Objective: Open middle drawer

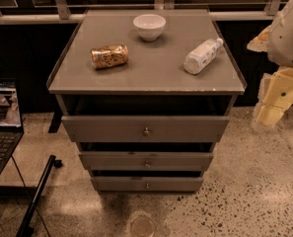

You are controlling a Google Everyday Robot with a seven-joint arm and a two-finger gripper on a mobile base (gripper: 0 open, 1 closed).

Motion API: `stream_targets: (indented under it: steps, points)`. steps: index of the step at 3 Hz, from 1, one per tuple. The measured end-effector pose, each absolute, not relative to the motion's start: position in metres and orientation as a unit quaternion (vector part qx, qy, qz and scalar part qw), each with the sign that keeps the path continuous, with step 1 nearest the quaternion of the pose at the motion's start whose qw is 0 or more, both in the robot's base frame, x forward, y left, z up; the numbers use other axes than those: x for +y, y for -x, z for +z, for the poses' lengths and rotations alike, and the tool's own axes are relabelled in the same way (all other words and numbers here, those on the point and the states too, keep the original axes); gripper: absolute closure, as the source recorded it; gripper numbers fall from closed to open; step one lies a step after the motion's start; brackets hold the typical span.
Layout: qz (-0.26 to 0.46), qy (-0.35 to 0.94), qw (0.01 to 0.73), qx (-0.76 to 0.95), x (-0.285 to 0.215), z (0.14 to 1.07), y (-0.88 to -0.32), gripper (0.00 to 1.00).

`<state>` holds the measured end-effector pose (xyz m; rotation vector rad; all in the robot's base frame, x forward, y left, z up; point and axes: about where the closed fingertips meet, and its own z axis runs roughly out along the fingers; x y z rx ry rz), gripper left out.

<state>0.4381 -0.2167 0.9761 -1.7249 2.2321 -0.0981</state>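
The end effector (273, 105) hangs off the table's (146, 89) right side; it is wide open. The middle drawer (111, 161) lies at its 8 o'clock, front running 9-to-3, knob (147, 163) centred.

Grey cabinet (151, 70) with 3 grey drawers. Middle drawer (111, 160) plain grey, metallic knob (147, 163). Bowl (149, 26) white. Can (109, 56) gold-orange, patterned. Bottle (201, 56) white, pale label. Gripper (269, 115) at right edge beside cabinet, pale yellow. Arm (289, 28) white with dark dots. Floor (254, 191) beige, dark-speckled. Laptop (0, 147) black.
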Motion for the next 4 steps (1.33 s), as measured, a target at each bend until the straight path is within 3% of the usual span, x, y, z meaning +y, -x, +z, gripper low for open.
stream_targets:
  steps: [2,4]
  points:
    - [-0.03,0.588,0.18,0.788,-0.219,0.97,-0.44,0.0]
    - [0.083,0.462,0.245,0.849,-0.219,0.868,-0.413,0.0]
